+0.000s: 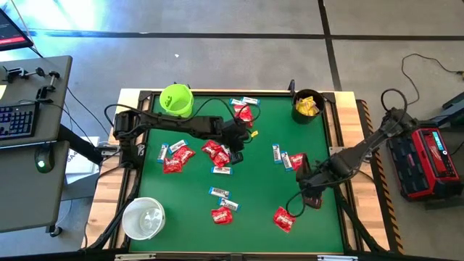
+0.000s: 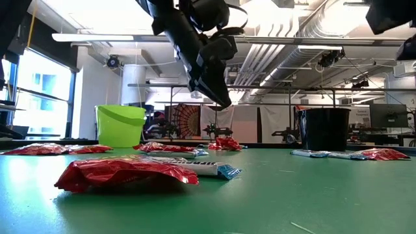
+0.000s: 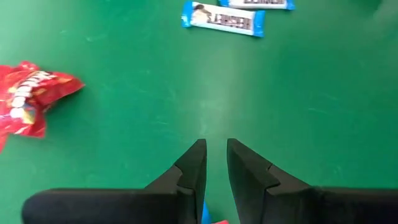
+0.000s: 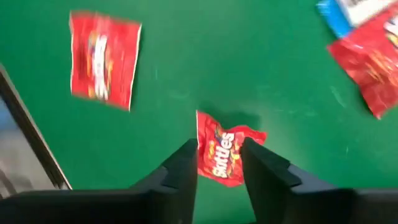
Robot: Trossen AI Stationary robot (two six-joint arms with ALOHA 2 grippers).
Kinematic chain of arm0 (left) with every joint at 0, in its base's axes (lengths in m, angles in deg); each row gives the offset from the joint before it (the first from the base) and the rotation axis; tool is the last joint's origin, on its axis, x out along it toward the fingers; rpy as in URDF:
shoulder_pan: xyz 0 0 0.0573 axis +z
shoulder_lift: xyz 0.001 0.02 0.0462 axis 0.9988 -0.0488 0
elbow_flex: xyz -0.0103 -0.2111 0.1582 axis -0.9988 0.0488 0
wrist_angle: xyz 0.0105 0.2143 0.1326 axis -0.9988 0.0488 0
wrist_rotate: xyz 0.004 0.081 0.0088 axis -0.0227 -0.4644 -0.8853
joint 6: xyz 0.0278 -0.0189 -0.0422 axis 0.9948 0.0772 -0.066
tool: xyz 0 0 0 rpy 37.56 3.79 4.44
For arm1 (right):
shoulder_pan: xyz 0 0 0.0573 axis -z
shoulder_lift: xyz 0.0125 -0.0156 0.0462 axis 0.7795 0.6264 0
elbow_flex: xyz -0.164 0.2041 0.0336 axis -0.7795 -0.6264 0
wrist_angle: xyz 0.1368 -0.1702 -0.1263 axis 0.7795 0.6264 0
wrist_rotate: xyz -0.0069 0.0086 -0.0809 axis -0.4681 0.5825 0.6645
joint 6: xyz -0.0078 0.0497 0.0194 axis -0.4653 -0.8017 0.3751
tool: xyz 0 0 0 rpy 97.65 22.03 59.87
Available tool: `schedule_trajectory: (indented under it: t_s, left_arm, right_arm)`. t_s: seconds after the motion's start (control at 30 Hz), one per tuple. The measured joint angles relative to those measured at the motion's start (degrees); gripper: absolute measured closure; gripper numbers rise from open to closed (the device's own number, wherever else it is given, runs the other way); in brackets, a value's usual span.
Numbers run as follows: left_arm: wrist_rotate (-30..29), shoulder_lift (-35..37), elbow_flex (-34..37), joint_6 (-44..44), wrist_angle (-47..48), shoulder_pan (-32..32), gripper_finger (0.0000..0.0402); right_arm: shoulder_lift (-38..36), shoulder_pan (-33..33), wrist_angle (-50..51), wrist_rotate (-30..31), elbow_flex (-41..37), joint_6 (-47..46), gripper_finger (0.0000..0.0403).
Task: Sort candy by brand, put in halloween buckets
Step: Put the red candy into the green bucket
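- Near the table's right side, the right gripper [image 4: 217,163] has a red packet [image 4: 226,154] at its fingertips; the jaws stand parted, and I cannot tell whether they pinch it.
- Over the table's middle, the left gripper [image 3: 214,163] hangs with its jaws nearly together; a sliver of blue and red shows low between the fingers, but what it is I cannot tell.
- Risk: the red packet looks crumpled, so a loose hold could let it slip or tip out once the arm lifts it.
- Risk: two more red packets [image 4: 104,59] lie near it, with a blue bar [image 4: 339,14] beyond; a low sweep could drag them.
- Candy is scattered across the green mat [image 1: 261,185], mostly red packets and white-and-blue bars [image 1: 219,193].
- Buckets sit at the mat's edges: green bucket [image 1: 176,100] and black bucket [image 1: 307,106] at the far corners, white bucket [image 1: 143,217] at the near left corner.
- Open mat lies between the right gripper and the black bucket, save for two pieces.
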Motion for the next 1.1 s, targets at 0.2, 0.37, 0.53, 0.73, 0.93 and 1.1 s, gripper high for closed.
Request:
schedule_trajectory:
  t_s: [0.2,0.37,0.53,0.73,0.93,1.1]
  left_arm:
    - [2.42,0.00,0.00,1.68,-0.15,-1.17,0.0394]
    - [7.06,0.39,3.02,0.03,-4.87,-2.29,0.0398]
    - [7.69,0.55,4.85,-1.53,-5.94,-4.17,0.0401]
    - [7.69,0.55,6.30,-2.54,-5.62,-6.16,0.0401]
    - [7.50,0.52,6.54,-3.19,-4.82,-7.19,0.0401]
    - [7.47,0.77,6.54,-3.22,-3.60,-7.38,0.0401]
  right_arm:
    - [3.47,5.43,-1.07,-8.63,0.00,21.91,0.0262]
    - [7.99,9.41,-0.95,-14.31,0.00,37.19,0.0261]
    - [14.02,11.71,-1.24,-16.03,0.00,49.16,0.0261]
    - [22.10,12.39,-1.69,-19.94,0.00,58.99,0.0261]
    - [27.37,12.39,-1.55,-20.83,0.00,63.44,0.0266]
    - [28.86,12.39,-2.21,-20.90,0.00,64.78,0.0304]
